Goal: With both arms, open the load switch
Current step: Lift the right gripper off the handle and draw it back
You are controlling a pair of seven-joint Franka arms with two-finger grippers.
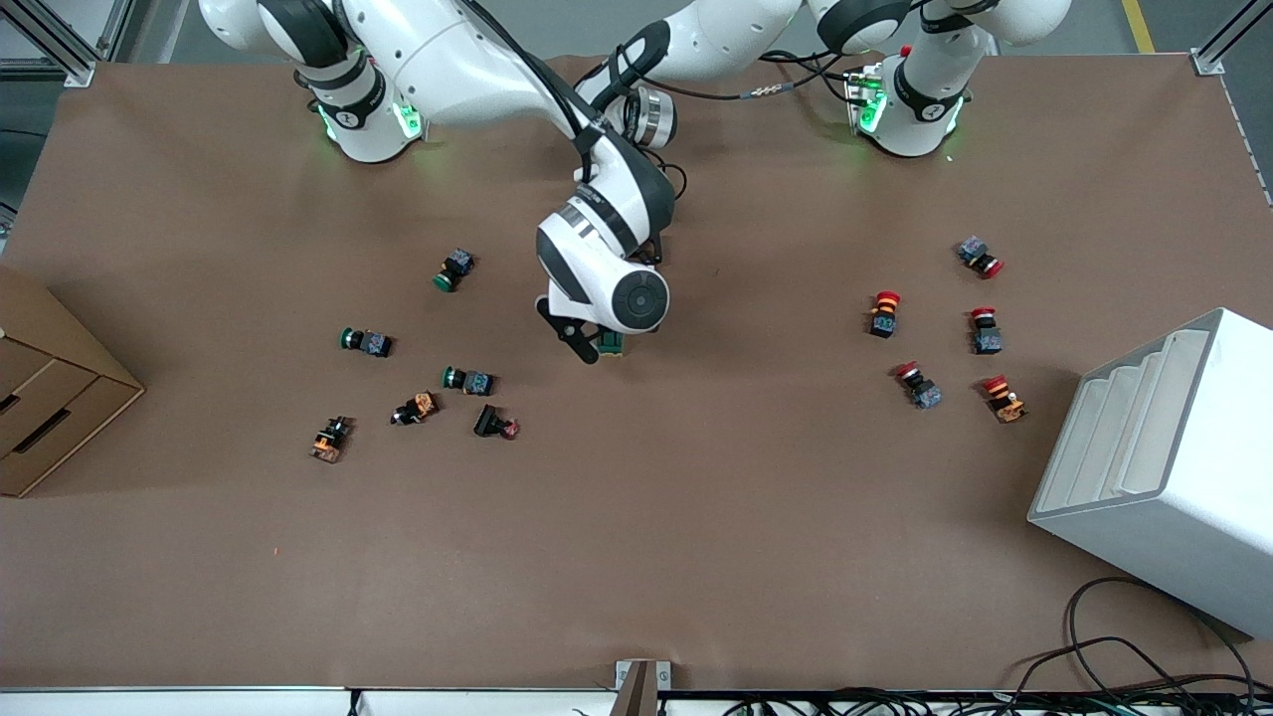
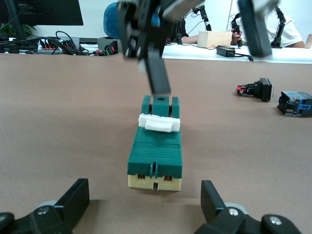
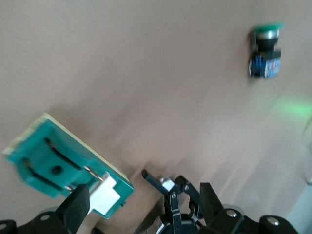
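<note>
The load switch [image 2: 155, 146] lies between both spread, empty claws (left [image 2: 146, 200], right [image 3: 141, 204]).

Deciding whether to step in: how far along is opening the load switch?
Done: both open grippers are at the dark-green rectangular load switch. In hand: the left gripper flanks its cream end, not touching; the right gripper hangs over the white handle end. Left: only backing away; nothing is held.
</note>
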